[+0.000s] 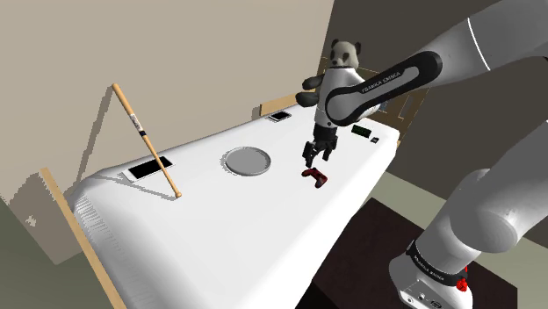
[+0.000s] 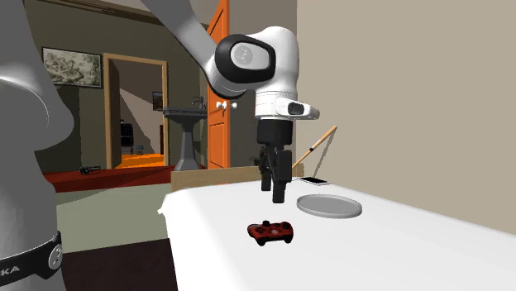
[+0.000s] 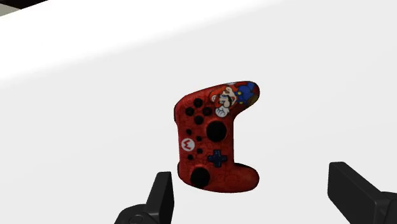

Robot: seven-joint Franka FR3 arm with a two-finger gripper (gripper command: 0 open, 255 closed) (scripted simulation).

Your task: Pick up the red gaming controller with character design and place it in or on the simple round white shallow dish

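The all-black gripper (image 1: 317, 158) hung over the white table (image 1: 228, 237) with its jaws apart and nothing between them. In the wrist view the two black fingers (image 3: 162, 196) stood wide of each other, and neither touched anything. The red controller (image 3: 213, 137) lay face up on the bare surface just below the gripper. It had black sticks and buttons, a blue cross pad, and a cartoon character printed on one grip. In the shoulder view the controller (image 1: 314, 177) sat a little under the fingertips, near the table's edge on the side of the stand. A clear gap showed between gripper (image 2: 278, 197) and controller (image 2: 271, 233) in the second exterior view. The round shallow dish (image 1: 248, 161), drawn pale grey-white, rested flat on the table to the shoulder view's left of the controller and apart from it. In the second exterior view the dish (image 2: 329, 206) lay beyond the controller and to the right. A wooden baseball bat (image 1: 145, 139) stood tilted with its tip on the table, beside a flat dark-screened device (image 1: 147, 167). A toy panda (image 1: 338, 63) sat at the far end behind the arm.
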